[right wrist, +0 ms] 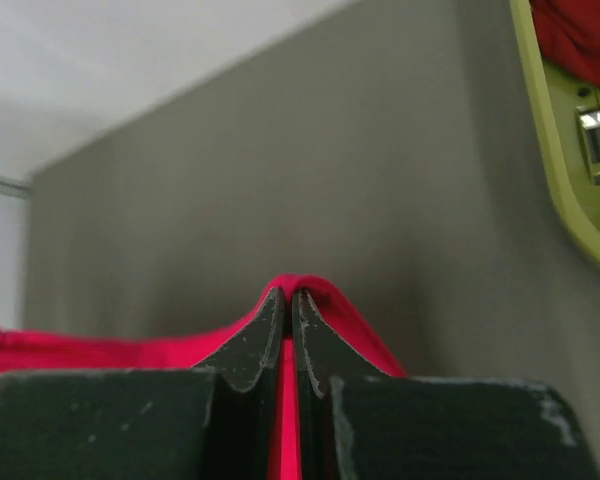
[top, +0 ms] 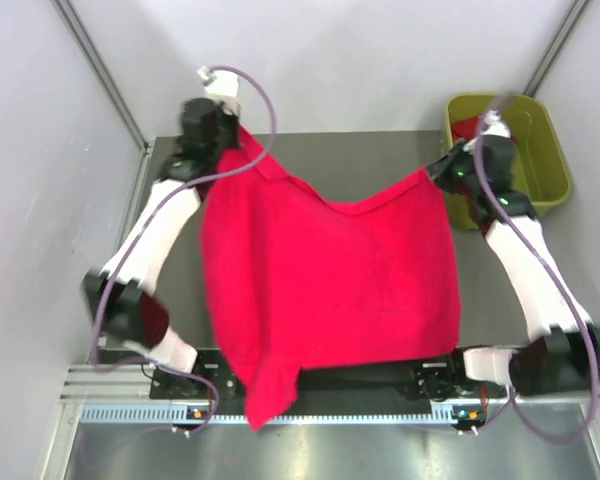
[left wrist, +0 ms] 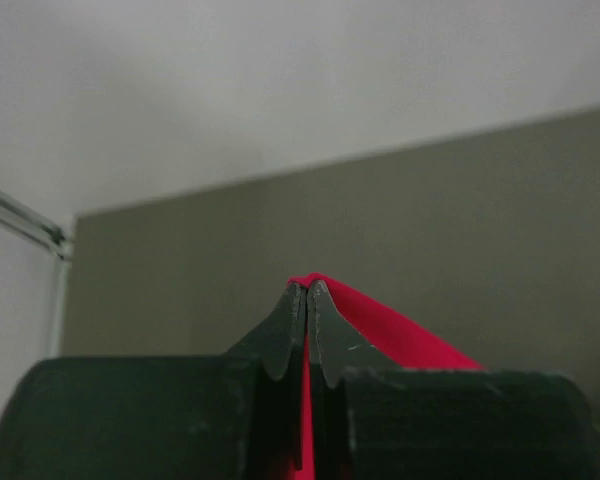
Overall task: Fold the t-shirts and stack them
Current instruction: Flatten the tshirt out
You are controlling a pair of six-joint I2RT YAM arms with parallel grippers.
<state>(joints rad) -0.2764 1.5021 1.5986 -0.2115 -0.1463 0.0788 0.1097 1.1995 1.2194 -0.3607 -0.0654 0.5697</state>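
Between the left fingers (left wrist: 283, 345), pinched tight, sits one top corner of the red t-shirt (top: 330, 280), and the right fingers (right wrist: 252, 345) are clamped on the other corner. Cloth sags between the two pairs and drapes back toward the arm bases over the grey tabletop (top: 370, 160). Just beyond the right fingers there's a yellow-green basket (top: 545, 150) with more red cloth (right wrist: 580, 30) inside.

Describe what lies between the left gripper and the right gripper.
A red t-shirt spans the whole stretch, pinched at its far edge by the left gripper at one end and the right gripper at the other. The top external view shows it.
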